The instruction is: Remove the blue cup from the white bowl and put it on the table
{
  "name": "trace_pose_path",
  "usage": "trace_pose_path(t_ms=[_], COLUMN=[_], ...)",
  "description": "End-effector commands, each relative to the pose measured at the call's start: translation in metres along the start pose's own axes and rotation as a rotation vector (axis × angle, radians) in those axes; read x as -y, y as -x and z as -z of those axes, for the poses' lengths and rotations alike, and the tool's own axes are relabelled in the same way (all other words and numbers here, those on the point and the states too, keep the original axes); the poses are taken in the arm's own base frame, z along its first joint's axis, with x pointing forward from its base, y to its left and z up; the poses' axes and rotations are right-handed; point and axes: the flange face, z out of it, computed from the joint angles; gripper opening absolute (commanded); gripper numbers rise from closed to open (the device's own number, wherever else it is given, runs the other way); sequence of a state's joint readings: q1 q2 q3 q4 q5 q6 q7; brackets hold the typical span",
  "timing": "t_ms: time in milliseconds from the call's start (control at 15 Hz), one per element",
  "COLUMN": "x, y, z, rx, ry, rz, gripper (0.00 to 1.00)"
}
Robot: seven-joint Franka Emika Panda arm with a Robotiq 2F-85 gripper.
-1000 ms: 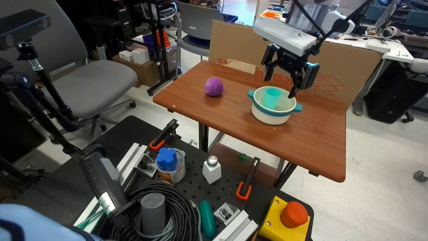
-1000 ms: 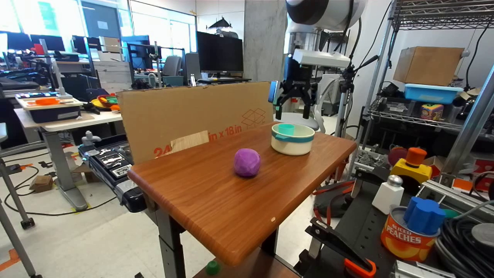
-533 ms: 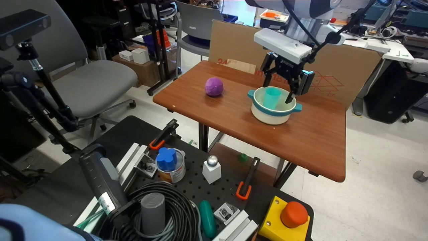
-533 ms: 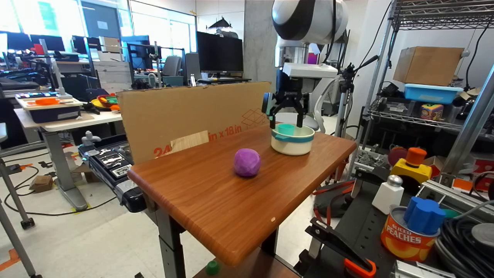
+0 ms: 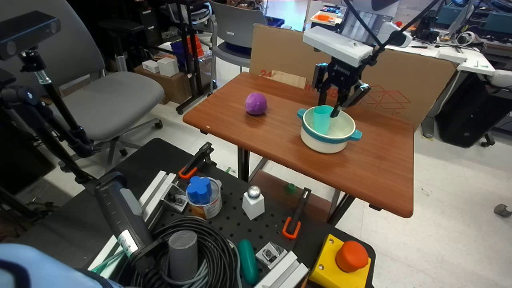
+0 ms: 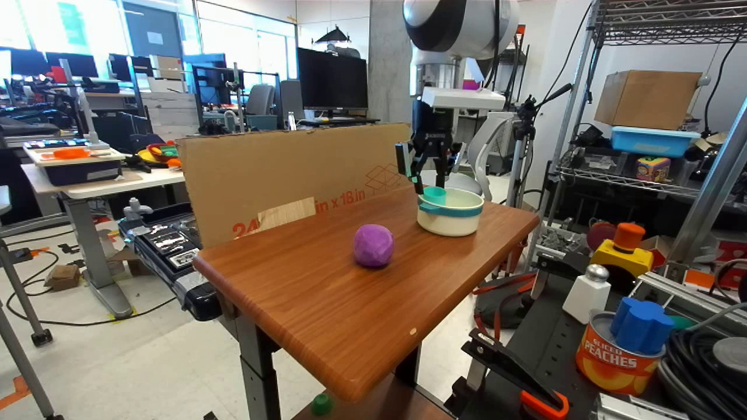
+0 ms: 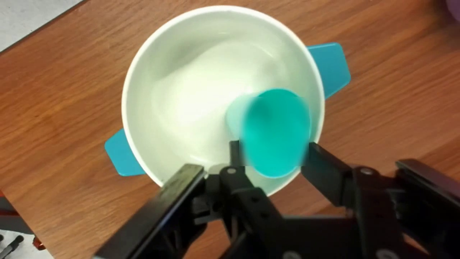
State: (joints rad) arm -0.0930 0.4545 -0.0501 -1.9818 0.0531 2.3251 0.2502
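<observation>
Near the camera, in an exterior view, a yellow box (image 5: 332, 268) with a red button (image 5: 352, 256) is on a black bench (image 5: 232, 200). Beyond this comes the brown table (image 5: 376, 172). On it stands the white bowl (image 5: 322, 146), and the blue cup (image 5: 321, 123) is inside the bowl, with its mouth up. The gripper (image 7: 272, 154) is partly closed and has hold of the cup: in the wrist view both fingers (image 7: 325, 169) touch it from opposite sides. Whether the cup touches the bowl's bottom, I cannot tell. A purple ball (image 5: 256, 103) lies well apart from the bowl. Behind the table stands a cardboard panel (image 5: 282, 50).
</observation>
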Motion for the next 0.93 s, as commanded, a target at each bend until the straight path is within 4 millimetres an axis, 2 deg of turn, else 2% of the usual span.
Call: trace_pose_path(t_ms=[0, 200, 400, 533, 733, 867], x=[-0.002, -0.005, -0.007, -0.005, 0.008, 0.021], y=[0.004, 0.017, 0.035, 0.046, 0.049, 0.038], z=[0.012, 0.034, 0.07, 0.102, 0.148, 0.166], rx=[0.038, 0.034, -0.007, -0.058, -0.113, -0.145], ry=[-0.032, -0.08, -0.137, -0.181, -0.267, -0.313], rz=[-0.02, -0.024, -0.019, -0.027, -0.075, -0.113], gripper=[0.21, 0.1, 0.1, 0.1, 0.1, 0.1])
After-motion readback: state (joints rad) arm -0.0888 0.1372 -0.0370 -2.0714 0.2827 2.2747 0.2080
